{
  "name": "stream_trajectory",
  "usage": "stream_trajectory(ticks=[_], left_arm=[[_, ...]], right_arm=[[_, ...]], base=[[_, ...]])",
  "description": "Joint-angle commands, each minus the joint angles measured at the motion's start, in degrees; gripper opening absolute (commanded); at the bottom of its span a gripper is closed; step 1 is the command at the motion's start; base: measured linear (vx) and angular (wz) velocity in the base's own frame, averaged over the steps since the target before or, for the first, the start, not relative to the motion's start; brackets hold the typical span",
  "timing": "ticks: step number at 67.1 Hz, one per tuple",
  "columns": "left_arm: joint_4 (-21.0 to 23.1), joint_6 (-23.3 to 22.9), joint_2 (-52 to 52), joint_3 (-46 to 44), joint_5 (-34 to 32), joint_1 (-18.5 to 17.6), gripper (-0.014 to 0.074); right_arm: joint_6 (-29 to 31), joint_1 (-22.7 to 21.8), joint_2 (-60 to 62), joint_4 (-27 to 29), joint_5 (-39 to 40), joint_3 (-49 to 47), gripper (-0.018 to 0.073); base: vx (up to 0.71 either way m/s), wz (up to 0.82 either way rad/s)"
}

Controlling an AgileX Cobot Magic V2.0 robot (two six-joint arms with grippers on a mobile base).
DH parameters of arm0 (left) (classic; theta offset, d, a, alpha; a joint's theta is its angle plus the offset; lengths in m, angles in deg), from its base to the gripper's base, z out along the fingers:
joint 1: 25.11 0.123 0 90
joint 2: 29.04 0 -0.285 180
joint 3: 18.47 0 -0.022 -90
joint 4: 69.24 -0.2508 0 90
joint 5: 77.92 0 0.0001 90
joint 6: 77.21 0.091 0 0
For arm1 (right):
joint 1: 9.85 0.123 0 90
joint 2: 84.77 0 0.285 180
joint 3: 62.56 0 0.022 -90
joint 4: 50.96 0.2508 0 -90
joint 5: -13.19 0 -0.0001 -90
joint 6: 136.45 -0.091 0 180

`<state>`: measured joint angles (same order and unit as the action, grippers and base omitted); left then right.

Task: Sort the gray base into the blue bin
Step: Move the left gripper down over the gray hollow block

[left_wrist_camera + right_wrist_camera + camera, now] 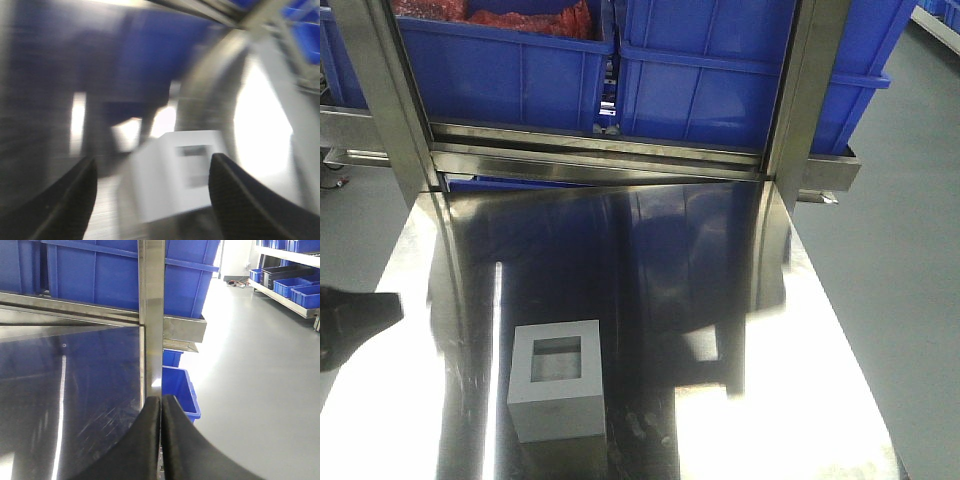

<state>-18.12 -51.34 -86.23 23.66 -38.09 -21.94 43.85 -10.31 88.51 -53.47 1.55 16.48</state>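
Observation:
The gray base stands on the steel table near its front, square recess facing up. The left wrist view is motion-blurred. There the gray base lies ahead of my left gripper, which is open, its dark fingers wide apart and touching nothing. A dark part of the left arm enters at the table's left edge. My right gripper is shut on nothing over the table's right edge. A blue bin sits on the rack behind the table, at the right.
A second blue tub holding red material sits left of the bin. Two upright steel posts frame the rack at the table's far end. A smaller blue crate stands on the floor to the right of the table.

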Motion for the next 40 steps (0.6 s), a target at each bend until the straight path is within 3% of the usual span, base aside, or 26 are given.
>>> stream_trajectory(ticks=[1, 7, 15, 21, 30, 40], left_arm=[[11.2, 8.3, -3.3, -3.5, 1.9, 0.1, 0.0463], [12.3, 9.8, -6.5, -5.4, 3.5, -2.0, 0.0463], [8.6, 8.8, -10.0, -8.1, 2.0, -8.5, 0.0463], [4.4, 5.0, -11.9, -9.9, -1.7, -14.1, 0.0463], [-9.3, -6.4, -15.4, -12.1, -7.5, -22.9, 0.0463], [-31.3, -27.3, -19.8, -13.9, -8.7, -28.6, 0.0463]], right_arm=[[0.4, 0.2, 0.4, -0.5, 4.4, 0.3, -0.0005], [0.4, 0.2, 0.4, -0.5, 4.4, 0.3, -0.0005], [0.4, 0.2, 0.4, -0.5, 4.4, 0.3, -0.0005], [0.4, 0.2, 0.4, -0.5, 4.4, 0.3, -0.0005], [0.4, 0.2, 0.4, -0.5, 4.4, 0.3, -0.0005], [0.4, 0.2, 0.4, -0.5, 4.4, 0.3, -0.0005]], base=[[0.00, 0.00], [0.00, 0.00], [0.00, 0.00], [0.00, 0.00], [0.00, 0.00], [0.00, 0.00]])
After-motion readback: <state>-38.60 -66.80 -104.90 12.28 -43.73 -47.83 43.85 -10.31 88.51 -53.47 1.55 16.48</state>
